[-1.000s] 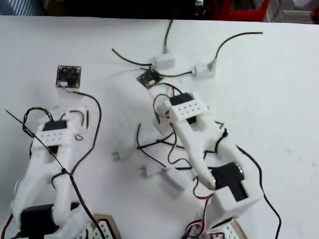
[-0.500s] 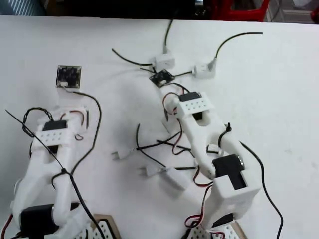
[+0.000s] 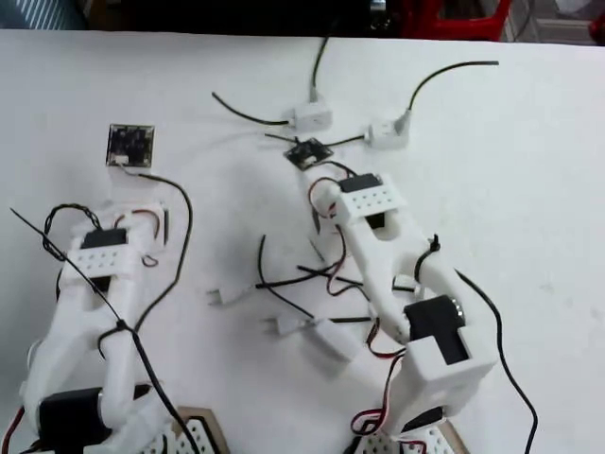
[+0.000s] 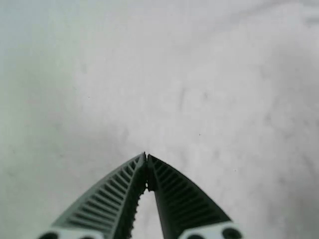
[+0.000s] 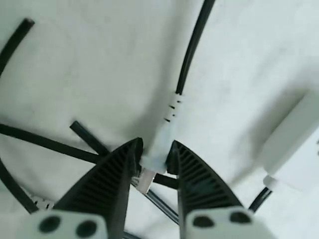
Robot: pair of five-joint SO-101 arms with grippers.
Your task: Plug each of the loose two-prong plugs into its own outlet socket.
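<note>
My right gripper (image 5: 152, 149) is shut on a small white plug (image 5: 158, 142) whose black cable (image 5: 192, 50) runs away from it across the table. A white socket block (image 5: 291, 144) lies close beside it. In the high view the right arm's wrist (image 3: 367, 199) stands just short of two white outlet sockets (image 3: 310, 118) (image 3: 383, 132). Two loose two-prong plugs (image 3: 217, 296) (image 3: 274, 326) lie on the table between the arms. My left gripper (image 4: 146, 157) is shut on nothing, over bare white table.
Black cables (image 3: 302, 276) tangle beside the right arm, next to a white adapter block (image 3: 329, 339). The left arm (image 3: 95, 274) stands at the left with a small dark board (image 3: 130, 144) ahead of it. The far right of the table (image 3: 539, 189) is bare.
The right arm has swung to the right and a little farther out toward the sockets. The farther loose plug has slid slightly left. The left arm has kept still.
</note>
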